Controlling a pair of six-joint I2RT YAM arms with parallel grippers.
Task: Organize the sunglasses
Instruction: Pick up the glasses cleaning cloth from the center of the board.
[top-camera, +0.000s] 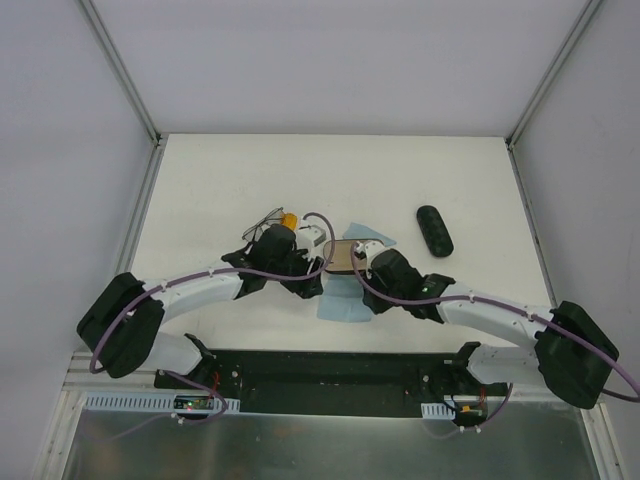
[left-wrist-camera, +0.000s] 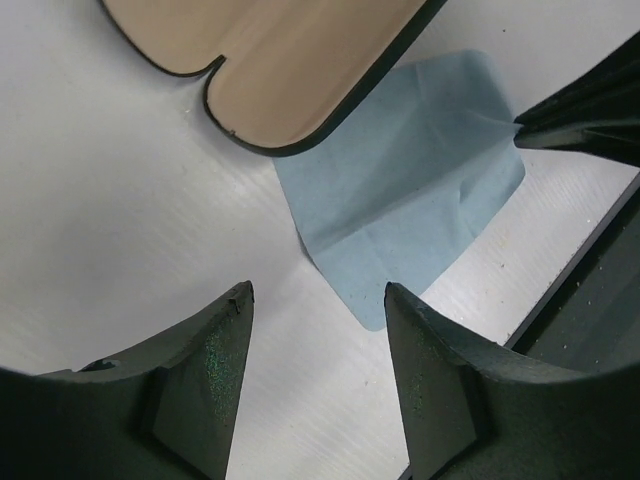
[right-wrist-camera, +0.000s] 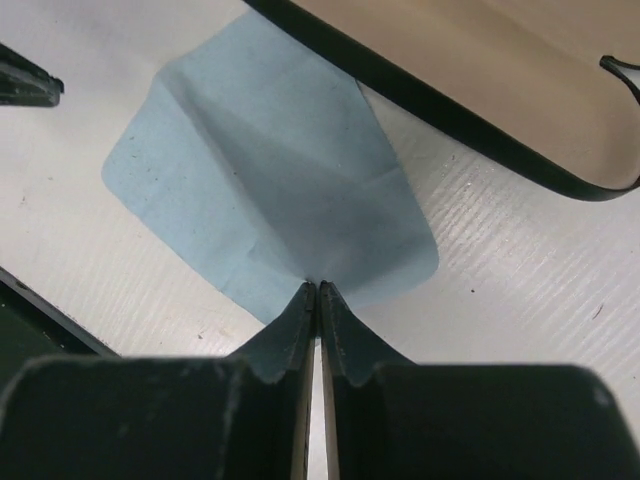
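1. Top view: the sunglasses sit side by side on the counter (top-camera: 200, 180), the wire pair (top-camera: 264, 222) just left of the orange pair (top-camera: 288, 219). Both lie on the far side of the left wrist, and the orange pair is partly hidden by it. The open case (top-camera: 340, 256) lies between the two arms and the cloth (top-camera: 345, 305) lies near the front edge. Your left fingers (top-camera: 305, 284) point toward that cloth, so the sunglasses are behind them. The left arm is clearly the nearer one to both pairs. I cannot tell their long axes at this size.

2. Left wrist view: your left fingers (left-wrist-camera: 320, 310) are spread wide and hold nothing. Ahead of them are the cloth (left-wrist-camera: 410, 190) and the case (left-wrist-camera: 270, 60) with its tan lining. No sunglasses show here. To reach either pair I judge you must draw back and turn away from the cloth.

3. Right wrist view: your right fingers (right-wrist-camera: 318, 300) are pressed together on the near edge of the cloth (right-wrist-camera: 270, 170), which rises in a crease toward them. The case (right-wrist-camera: 500, 80) lies just beyond. No sunglasses show here either, so this arm is busy and farther off.
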